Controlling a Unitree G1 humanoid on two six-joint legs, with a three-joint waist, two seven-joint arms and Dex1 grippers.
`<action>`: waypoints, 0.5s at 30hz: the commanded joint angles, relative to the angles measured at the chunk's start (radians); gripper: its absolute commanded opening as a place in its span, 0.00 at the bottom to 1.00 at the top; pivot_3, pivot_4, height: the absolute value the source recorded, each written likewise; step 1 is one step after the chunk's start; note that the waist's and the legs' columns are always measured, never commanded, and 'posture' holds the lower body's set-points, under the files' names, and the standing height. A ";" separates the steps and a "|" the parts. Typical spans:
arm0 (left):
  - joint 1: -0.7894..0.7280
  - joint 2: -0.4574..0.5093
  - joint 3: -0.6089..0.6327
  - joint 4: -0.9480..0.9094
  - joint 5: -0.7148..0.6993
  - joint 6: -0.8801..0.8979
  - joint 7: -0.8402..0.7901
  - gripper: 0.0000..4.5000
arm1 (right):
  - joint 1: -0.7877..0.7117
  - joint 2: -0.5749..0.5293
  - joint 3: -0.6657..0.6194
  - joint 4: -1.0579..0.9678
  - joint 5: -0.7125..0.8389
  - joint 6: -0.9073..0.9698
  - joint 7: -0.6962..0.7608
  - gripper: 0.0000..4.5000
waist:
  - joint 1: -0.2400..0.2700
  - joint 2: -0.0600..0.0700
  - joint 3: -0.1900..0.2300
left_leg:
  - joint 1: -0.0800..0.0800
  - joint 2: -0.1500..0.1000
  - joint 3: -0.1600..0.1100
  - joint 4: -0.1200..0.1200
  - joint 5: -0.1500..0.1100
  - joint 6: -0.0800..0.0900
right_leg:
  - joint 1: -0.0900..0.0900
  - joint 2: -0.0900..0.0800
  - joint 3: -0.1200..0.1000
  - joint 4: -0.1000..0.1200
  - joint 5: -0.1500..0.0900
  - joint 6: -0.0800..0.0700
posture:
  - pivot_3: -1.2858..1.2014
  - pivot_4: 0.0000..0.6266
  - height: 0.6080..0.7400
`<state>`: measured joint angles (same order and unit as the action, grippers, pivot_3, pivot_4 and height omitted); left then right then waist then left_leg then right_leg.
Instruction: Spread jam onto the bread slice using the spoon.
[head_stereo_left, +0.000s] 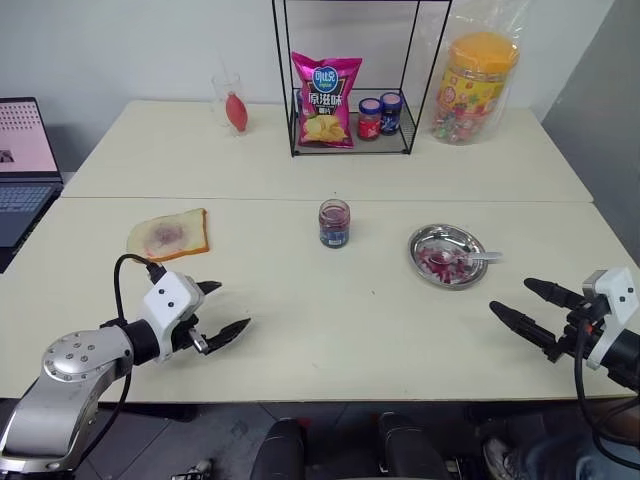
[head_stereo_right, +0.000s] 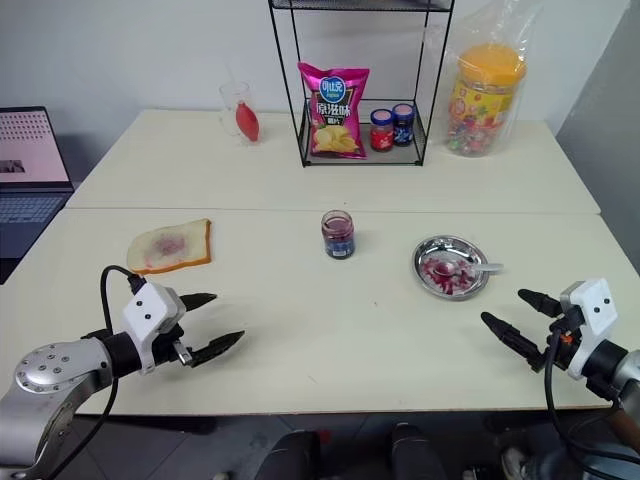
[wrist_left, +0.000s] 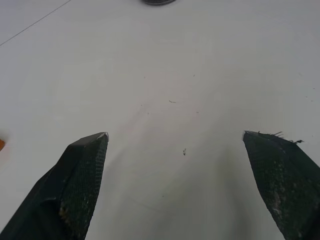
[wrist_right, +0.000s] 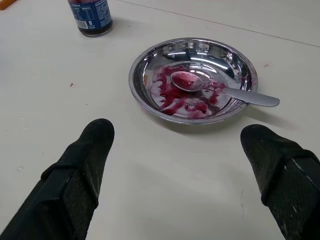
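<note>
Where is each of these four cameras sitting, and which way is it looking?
Left eye, right eye: on the head, looking forward and down over the table; both arms show, left gripper and right gripper open and empty.
Left wrist: on the left arm, facing bare tabletop between its two fingers.
Right wrist: on the right arm, facing the steel dish with the spoon and jam.
Shared: the dish and the open jam jar appear in head and right wrist views.

The steel dish (wrist_right: 150, 60) is shiny polished metal, mirror-like, smeared with glossy sticky jam (wrist_right: 175, 97). The spoon (wrist_right: 225, 91) is smooth silver metal too. The worktop (head_stereo_left: 350, 320) looks matt and smooth, pale laminate. Right end effector (wrist_right: 180, 165) fingers (wrist_right: 82, 165) look matt black, finely textured rubbery stuff.
</note>
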<state>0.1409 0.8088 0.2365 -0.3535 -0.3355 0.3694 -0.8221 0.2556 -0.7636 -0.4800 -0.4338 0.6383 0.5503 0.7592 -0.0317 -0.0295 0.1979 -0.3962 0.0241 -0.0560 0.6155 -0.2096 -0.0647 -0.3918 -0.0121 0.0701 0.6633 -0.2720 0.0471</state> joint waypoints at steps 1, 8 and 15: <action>-0.040 0.005 0.025 -0.021 -0.017 0.002 0.003 1.00 | -0.012 0.004 -0.020 -0.024 -0.002 -0.021 -0.004 0.99 | 0.000 0.000 0.000 | 0.000 0.000 0.000 0.000 0.000 0.000 | 0.000 0.000 0.000 0.000 0.000 0.000 | 0.52 0.24 1.00; -0.055 -0.002 0.019 -0.020 -0.023 -0.016 -0.013 1.00 | -0.012 0.017 -0.010 -0.026 -0.011 -0.029 -0.010 0.99 | 0.000 0.000 0.000 | 0.000 0.000 0.000 0.000 0.000 0.000 | 0.000 0.001 0.000 0.000 0.000 0.001 | 0.52 0.24 1.00; -0.050 -0.014 0.035 -0.012 -0.062 -0.039 -0.059 1.00 | -0.031 0.028 0.000 -0.026 -0.018 -0.024 -0.011 0.99 | 0.000 0.000 0.000 | 0.000 0.001 0.000 0.000 0.000 0.000 | 0.000 0.001 0.000 0.000 0.000 0.000 | 0.52 0.24 1.00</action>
<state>0.0970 0.7998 0.2407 -0.3510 -0.3877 0.3408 -0.8875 0.2383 -0.7382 -0.4712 -0.4336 0.6146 0.5419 0.7533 -0.0317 -0.0297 0.1976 -0.3960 0.0246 -0.0561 0.6160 -0.2096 -0.0647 -0.3915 -0.0115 0.0700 0.6636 -0.2717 0.0467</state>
